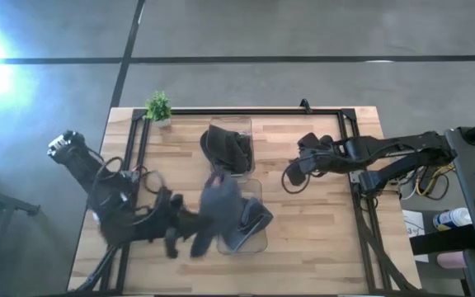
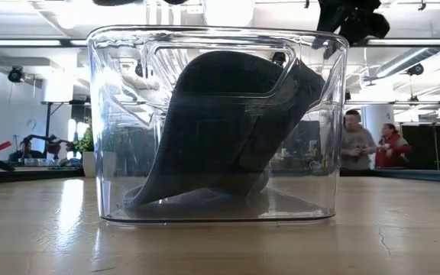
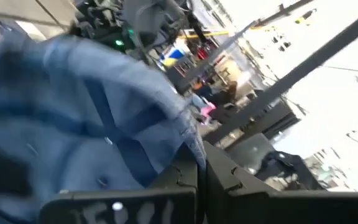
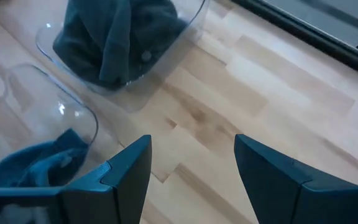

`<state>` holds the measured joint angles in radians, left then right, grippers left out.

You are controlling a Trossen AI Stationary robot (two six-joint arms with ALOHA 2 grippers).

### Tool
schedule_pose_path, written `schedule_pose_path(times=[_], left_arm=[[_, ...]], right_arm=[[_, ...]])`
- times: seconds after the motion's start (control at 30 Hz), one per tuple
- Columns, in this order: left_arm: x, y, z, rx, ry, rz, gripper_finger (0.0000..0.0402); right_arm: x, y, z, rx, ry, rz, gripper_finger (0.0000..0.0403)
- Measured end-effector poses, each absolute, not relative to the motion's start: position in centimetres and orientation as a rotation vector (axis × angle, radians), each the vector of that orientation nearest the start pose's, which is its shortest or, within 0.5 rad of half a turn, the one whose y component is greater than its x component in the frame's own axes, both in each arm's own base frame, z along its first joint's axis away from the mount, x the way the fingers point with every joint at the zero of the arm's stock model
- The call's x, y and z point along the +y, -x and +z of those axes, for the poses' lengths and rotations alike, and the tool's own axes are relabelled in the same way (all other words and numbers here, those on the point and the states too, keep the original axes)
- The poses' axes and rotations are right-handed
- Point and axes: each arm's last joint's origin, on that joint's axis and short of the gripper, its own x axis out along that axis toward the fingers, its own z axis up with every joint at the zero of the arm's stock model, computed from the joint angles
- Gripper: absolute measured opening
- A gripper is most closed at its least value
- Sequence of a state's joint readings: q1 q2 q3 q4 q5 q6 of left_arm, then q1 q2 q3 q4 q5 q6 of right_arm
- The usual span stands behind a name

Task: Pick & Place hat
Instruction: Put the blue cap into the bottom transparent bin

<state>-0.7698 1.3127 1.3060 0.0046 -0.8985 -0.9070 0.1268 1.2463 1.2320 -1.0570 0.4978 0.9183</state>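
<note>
Overhead, the left gripper, at seven o'clock on the table, clasps a blue hat over the near bin; a dark hat fills the far bin at twelve. The right gripper waits at three o'clock, fingers spread and empty. At table height, a bin with its dark hat shows, two people beyond. Left wrist: blue hat fills the left of the view. Right wrist shows both bins together, fingers parted. Best lowered squarely inside the walls before release, brim clear of the rim.
</note>
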Motion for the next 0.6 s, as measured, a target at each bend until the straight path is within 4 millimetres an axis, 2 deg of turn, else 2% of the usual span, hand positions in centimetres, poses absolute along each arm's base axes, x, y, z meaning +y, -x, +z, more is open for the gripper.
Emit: schedule_pose_path(times=[0.2,0.33,0.5,0.6], left_arm=[[-17.0,-26.1,39.8,-0.045,0.756,0.178,0.0000],[-16.4,-28.3,38.7,-0.049,0.761,0.198,0.0000],[-16.7,-30.0,37.4,-0.050,0.747,0.209,0.0000],[-17.2,-31.0,35.6,-0.003,0.727,0.232,0.0000]], right_arm=[[1.2,-21.3,34.0,0.707,-0.521,-0.769,0.0224],[1.2,-20.8,34.4,0.688,-0.528,-0.766,0.0224],[1.1,-20.6,34.5,0.686,-0.528,-0.766,0.0224],[1.1,-20.7,34.4,0.687,-0.525,-0.767,0.0224]])
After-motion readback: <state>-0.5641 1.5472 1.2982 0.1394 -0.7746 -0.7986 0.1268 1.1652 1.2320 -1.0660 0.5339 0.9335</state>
